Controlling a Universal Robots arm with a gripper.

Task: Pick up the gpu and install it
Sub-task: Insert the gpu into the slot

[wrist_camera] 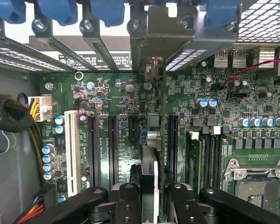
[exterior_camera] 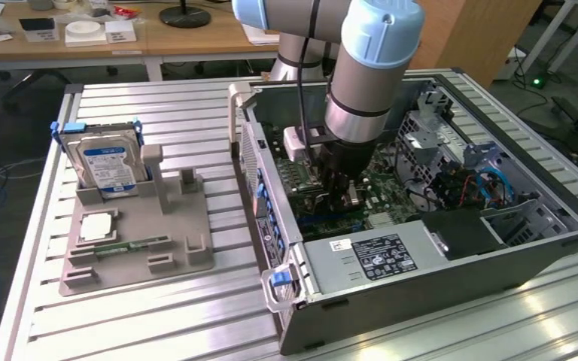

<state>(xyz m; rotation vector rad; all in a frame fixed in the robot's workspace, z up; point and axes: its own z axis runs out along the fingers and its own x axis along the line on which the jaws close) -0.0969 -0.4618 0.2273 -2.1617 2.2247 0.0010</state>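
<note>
Gpu (wrist_camera: 149,172) stands on edge over motherboard (wrist_camera: 130,116) slots inside computer case (exterior_camera: 450,256), clamped between fingers of gripper (wrist_camera: 151,205). Hard drive (exterior_camera: 108,167) sits in gray holder (exterior_camera: 184,233) outside case.

The exterior view looks down from high up and to one side, taking in the slatted table (exterior_camera: 168,316), the open computer case (exterior_camera: 439,248) and the arm (exterior_camera: 369,83) reaching into it. The wrist view looks straight down past the gripper (wrist_camera: 149,205), close above the motherboard (wrist_camera: 116,93). Both views share the case's interior around the expansion slots (wrist_camera: 113,144).
</note>
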